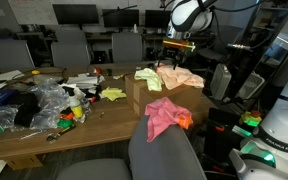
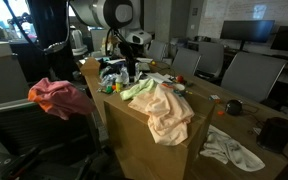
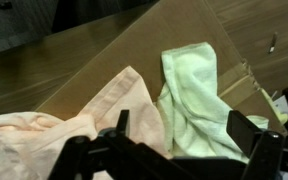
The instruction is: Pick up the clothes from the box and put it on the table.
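Wrist view is blurry. The gripper (image 3: pixel 184 132) is dark and cut off at the bottom edge, its fingers spread wide with nothing held between them. In exterior view 2 it is too small and dark to read the jaws. The box interior is hidden under its flat cardboard top. A crumpled peach cloth (image 3: pixel 89 105) and a pale green cloth (image 3: pixel 194 85) touch each other, draped over the cardboard box (image 3: pixel 104 50) at the end of the wooden table (image 1: pixel 94 130). A pink cloth (image 1: pixel 164 115) hangs on a chair back (image 1: pixel 169 152).
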### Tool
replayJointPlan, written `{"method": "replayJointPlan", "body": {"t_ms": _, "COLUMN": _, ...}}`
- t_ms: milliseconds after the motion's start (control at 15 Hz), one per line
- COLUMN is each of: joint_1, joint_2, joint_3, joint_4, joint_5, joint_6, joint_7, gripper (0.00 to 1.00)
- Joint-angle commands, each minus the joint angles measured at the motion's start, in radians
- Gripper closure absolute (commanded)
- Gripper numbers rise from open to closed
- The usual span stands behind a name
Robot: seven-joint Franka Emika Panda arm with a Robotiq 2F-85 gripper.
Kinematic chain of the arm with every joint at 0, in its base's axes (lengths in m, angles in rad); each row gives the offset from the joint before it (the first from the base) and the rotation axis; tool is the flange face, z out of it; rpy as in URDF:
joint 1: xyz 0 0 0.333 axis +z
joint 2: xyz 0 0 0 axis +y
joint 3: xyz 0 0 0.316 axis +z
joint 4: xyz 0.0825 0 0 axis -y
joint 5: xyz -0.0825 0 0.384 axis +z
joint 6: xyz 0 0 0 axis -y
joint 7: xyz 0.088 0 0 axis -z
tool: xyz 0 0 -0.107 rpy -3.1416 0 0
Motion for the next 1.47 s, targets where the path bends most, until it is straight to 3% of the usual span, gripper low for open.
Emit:
{"method": "replayJointPlan", "body": {"t_ms": 0, "joint_1": 0.009, "joint_2": 0.115, "joint_3": -0.038, "joint_4": 0.076, "joint_5": -0.113, "joint_6": 0.058, "joint_7": 0.226, "gripper": 0.00}}
{"method": "replayJointPlan", "body": {"t_ms": 733, "joint_1": 0.054, "joint_2": 0.257, "joint_3": -0.209, "joint_4": 0.173, "joint_5": -0.382, "joint_6": -0.025, "joint_7": 0.855, "gripper": 0.00}}
{"method": "replayJointPlan", "body": {"t_ms": 933, "joint_1": 0.051, "joint_2": 0.288, "joint_3": -0.210, "joint_4": 0.188, "joint_5": -0.360, "joint_6": -0.035, "joint_7": 0.934, "gripper": 0.00}}
{"method": "replayJointPlan", "body": {"t_ms": 1400, "joint_1": 0.046, "joint_2": 0.362, "joint_3": -0.203, "joint_4": 0.204, "joint_5": -0.298, "joint_6": -0.034, "joint_7": 0.976, "gripper": 0.00}}
